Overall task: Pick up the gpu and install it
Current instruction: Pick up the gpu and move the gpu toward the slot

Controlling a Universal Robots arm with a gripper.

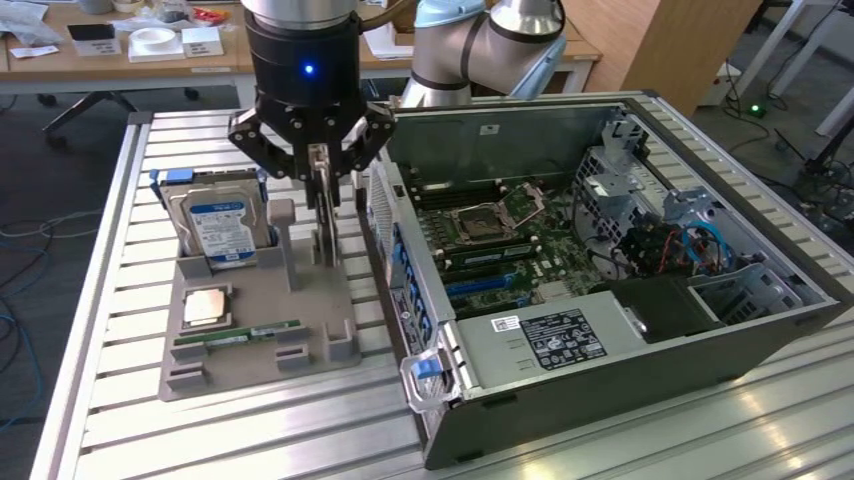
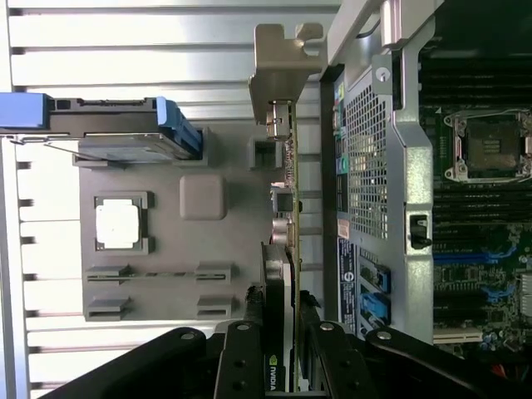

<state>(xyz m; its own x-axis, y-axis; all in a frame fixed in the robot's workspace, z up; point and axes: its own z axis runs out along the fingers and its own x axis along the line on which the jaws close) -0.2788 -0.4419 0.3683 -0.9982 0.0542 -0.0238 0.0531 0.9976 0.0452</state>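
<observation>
Gripper (image 1: 320,172) sits right over the gpu (image 1: 324,225), which stands on edge in the grey holder (image 1: 254,330) with its long axis alongside the computer case (image 1: 601,340), jaws pinching its top edge.

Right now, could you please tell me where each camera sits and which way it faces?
Exterior view: off the arm, raised, looking down on the table, grey fixture and open computer case; the arm and gripper show.
Wrist view: on the wrist, looking down along the gripper closed on the gpu.
Shared: gpu, hard drive, fixture, case.
</observation>
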